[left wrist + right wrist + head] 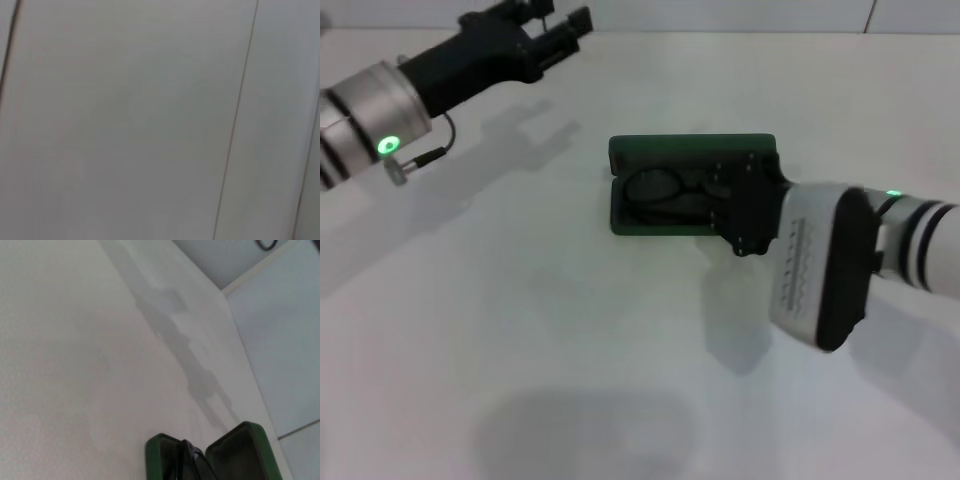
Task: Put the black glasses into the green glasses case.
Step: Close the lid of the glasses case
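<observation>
The green glasses case [692, 148] lies open in the middle of the white table, its lid standing at the far side. The black glasses [658, 190] rest inside its dark tray, lenses side by side along the case's length. My right gripper [720, 192] reaches in from the right and sits low over the case's right end, covering that part of the glasses. In the right wrist view the case [156, 460], its raised lid [240, 450] and a bit of the black frame [192, 460] show close by. My left gripper [558, 25] hangs open at the far left, well away from the case.
The white table [520, 330] stretches around the case, with arm shadows on it. Its far edge meets a pale wall [740, 12]. The left wrist view holds only a plain pale surface with thin seams [235, 130].
</observation>
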`<action>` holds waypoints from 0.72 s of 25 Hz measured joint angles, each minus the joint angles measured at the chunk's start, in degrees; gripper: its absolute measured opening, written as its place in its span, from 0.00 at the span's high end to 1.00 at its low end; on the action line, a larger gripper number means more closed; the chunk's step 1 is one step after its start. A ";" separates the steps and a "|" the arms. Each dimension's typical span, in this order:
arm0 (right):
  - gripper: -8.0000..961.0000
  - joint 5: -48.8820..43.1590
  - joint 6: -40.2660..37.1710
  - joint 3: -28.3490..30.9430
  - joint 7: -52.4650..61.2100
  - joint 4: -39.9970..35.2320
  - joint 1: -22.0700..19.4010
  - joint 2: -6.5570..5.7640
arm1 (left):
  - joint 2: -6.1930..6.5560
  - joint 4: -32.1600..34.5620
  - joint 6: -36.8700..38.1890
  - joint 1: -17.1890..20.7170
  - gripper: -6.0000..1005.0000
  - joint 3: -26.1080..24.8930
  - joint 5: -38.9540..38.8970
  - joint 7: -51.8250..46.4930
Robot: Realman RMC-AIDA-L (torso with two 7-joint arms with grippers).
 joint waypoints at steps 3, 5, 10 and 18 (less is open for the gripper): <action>0.75 5.14 -10.69 6.77 -0.06 -0.77 -0.07 -0.04 | 0.53 0.00 -5.97 -2.88 0.38 2.08 5.18 -4.59; 0.75 8.94 -19.54 12.72 -0.38 -0.50 0.11 -0.11 | 0.68 0.03 -7.64 -4.11 0.38 2.88 7.34 -6.77; 0.75 19.70 -43.58 30.92 -4.07 8.01 2.18 -0.14 | 0.20 0.58 -14.03 -10.20 0.38 7.60 17.75 -13.45; 0.75 24.31 -70.22 58.35 -7.29 31.05 9.21 -1.99 | 0.18 1.80 -18.07 -13.91 0.38 16.35 25.35 -21.52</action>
